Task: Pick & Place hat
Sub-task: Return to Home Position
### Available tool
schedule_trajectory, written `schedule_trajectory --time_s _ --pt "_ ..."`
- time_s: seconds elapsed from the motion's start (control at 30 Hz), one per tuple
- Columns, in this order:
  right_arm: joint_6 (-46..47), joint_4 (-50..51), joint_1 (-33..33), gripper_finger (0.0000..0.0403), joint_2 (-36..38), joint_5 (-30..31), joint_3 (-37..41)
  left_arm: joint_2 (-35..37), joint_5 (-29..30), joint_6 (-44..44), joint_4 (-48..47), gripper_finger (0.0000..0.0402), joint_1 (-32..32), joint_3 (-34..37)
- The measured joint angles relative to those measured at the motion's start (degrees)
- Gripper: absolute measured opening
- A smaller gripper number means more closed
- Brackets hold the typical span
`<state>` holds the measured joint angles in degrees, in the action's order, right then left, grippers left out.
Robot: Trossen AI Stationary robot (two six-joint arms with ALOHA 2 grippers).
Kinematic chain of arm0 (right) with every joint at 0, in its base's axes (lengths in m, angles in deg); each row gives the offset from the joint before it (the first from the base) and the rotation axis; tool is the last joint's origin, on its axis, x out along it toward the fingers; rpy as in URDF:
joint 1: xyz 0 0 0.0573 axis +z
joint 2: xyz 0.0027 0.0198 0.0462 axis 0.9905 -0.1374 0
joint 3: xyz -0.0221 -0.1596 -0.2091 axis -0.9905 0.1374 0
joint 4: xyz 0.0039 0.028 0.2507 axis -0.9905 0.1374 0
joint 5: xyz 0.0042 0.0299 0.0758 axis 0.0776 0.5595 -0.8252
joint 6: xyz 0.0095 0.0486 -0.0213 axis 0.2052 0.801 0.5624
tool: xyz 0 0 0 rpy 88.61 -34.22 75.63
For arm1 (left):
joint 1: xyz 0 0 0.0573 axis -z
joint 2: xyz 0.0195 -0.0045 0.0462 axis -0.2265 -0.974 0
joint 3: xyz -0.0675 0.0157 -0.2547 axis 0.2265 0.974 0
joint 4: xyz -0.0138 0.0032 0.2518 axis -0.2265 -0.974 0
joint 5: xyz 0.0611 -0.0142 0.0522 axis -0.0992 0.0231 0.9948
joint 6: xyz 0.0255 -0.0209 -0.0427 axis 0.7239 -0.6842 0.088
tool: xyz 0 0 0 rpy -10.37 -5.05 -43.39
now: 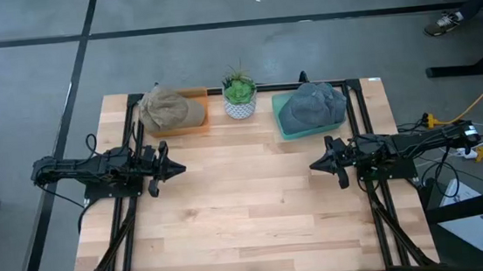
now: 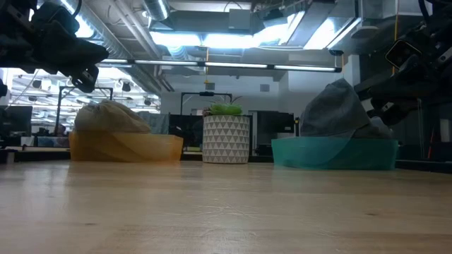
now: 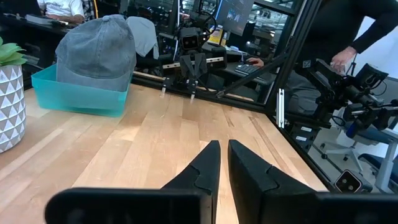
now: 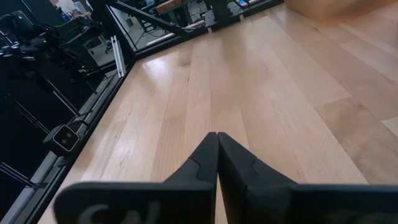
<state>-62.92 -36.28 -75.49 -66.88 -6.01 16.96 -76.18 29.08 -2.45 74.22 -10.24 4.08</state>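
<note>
From above, the orange bin (image 1: 195, 127) sits at the far edge of the tabletop (image 1: 249, 222). The brown cap (image 1: 169, 109) is heaped in it and hides most of its rim. The green bin (image 1: 284, 125) stands on the other side of a potted plant (image 1: 240, 96) and holds the gray cap (image 1: 319, 104). The left gripper (image 1: 180, 167) and right gripper (image 1: 313, 166) hover over bare wood, well apart, pointing at each other, neither touching a cap. In the low view the brown cap (image 2: 109, 116) domes above the orange bin's wall and the gray cap (image 2: 339, 109) rises tall out of the green bin, with the plant's pot between them. Both arms are cut off at the upper corners, but their dark fingers show there. The left wrist view shows the left fingers (image 3: 205, 165) drawn nearly together with only a thin slit, empty, and the gray cap in its bin beyond. A person's hand (image 3: 342, 59) and dark sleeve show past the tabletop's edge. The right wrist view shows the right fingers (image 4: 202, 155) pressed together on nothing, over bare tabletop.
</note>
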Motion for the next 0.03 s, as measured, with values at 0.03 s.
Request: schedule_trajectory --time_s 0.03 --pt "0.0 0.0 0.0 0.0008 0.0 0.0 0.0 0.0 0.0 0.0 0.0 0.0029 0.0 0.0"
